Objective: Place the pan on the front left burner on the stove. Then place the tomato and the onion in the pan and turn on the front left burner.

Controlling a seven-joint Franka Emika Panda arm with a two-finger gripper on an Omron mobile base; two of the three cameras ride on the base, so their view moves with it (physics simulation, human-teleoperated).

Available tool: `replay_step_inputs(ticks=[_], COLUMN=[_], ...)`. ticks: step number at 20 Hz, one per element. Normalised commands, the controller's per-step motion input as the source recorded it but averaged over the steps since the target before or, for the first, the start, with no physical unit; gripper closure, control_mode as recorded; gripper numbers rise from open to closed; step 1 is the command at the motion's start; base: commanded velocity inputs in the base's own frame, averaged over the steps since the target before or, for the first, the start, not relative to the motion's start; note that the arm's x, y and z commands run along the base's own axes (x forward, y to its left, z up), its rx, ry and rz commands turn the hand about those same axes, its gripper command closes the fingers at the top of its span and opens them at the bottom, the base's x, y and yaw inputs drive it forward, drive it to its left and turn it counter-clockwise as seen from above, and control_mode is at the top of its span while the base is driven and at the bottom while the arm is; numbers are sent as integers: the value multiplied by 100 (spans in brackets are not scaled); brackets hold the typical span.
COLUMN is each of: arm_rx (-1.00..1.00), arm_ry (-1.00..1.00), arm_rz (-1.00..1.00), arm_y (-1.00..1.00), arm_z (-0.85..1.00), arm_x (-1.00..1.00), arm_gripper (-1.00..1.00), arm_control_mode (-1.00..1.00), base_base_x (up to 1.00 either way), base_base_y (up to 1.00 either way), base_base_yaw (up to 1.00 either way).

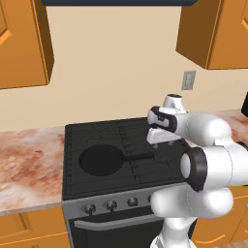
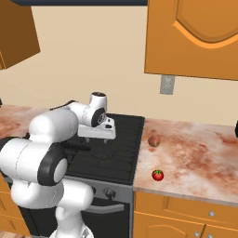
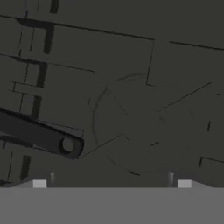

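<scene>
Gripper (image 3: pixel 112 183) open above stove (image 1: pixel 77 186); pan (image 1: pixel 100 160) front left.

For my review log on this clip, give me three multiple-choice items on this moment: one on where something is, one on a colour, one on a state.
1. Where is the pan?
A. On the front left burner of the stove
B. On the counter right of the stove
C. In the robot's grip

2. What colour is the tomato?
A. Green
B. Bright red
C. Yellow

3. How does the gripper stand?
A. Shut on the pan handle
B. Shut on the onion
C. Open, holding nothing

Answers:
1. A: the left base view shows the black pan on the front left grate, its handle pointing right.
2. B: the right base view shows a red tomato on the counter near its front edge, with the brownish onion farther back.
3. C: the hand view shows the fingers far apart over the grate, with the handle end lying free between them.
</scene>
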Motion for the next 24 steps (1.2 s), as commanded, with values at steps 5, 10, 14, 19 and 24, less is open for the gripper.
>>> replay_step_inputs(ticks=[5,10,14,19,24], arm_rx=[-3,-5,-11,-16,-12], arm_ry=[0,0,0,-4,-10], arm_rz=[-35,-30,-20,-14,-11], arm_y=[-41,-36,-25,-17,-19], arm_z=[0,0,1,0,0], arm_x=[9,13,6,1,0], arm_gripper=[-100,-100,-100,-100,-100], arm_control_mode=[-100,-100,-100,-100,-100], base_base_x=[0,0,0,0,0], base_base_y=[0,0,0,0,0], base_base_yaw=[0,0,0,0,0])
